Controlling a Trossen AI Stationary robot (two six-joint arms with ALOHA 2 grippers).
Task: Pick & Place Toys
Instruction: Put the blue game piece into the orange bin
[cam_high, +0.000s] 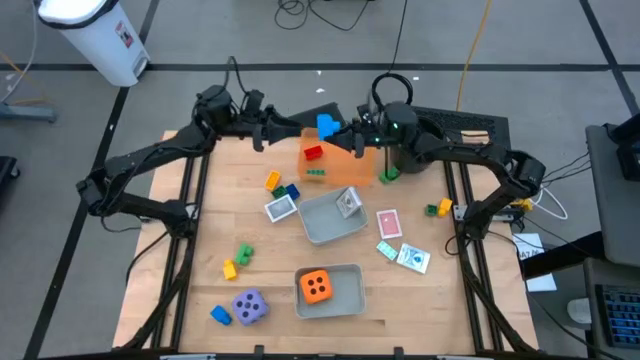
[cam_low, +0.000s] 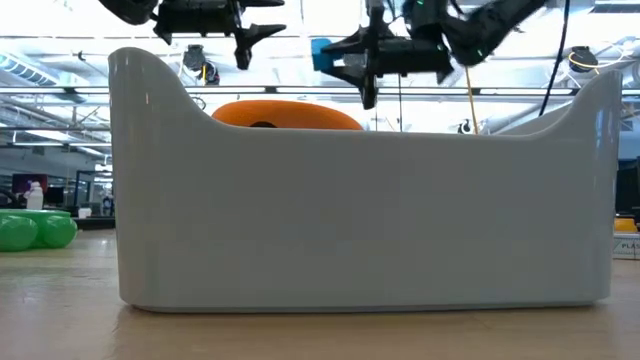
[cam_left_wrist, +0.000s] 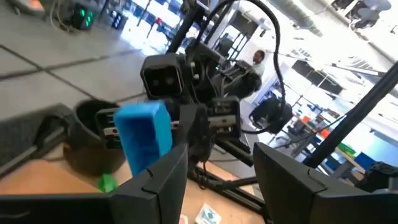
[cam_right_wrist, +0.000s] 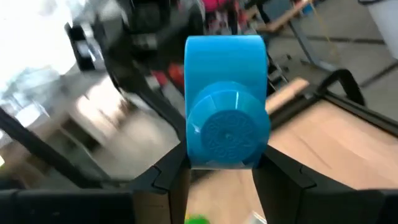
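The right hand (cam_right_wrist: 221, 171) clamps the blue brick (cam_right_wrist: 225, 102) between its fingers, above the orange tray (cam_high: 335, 165).

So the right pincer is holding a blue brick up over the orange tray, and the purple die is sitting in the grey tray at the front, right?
Not quite. The right pincer does hold the blue brick over the orange tray, but the die in the front grey tray is the orange die. The purple die lies on the table beside it, as the high view shows.
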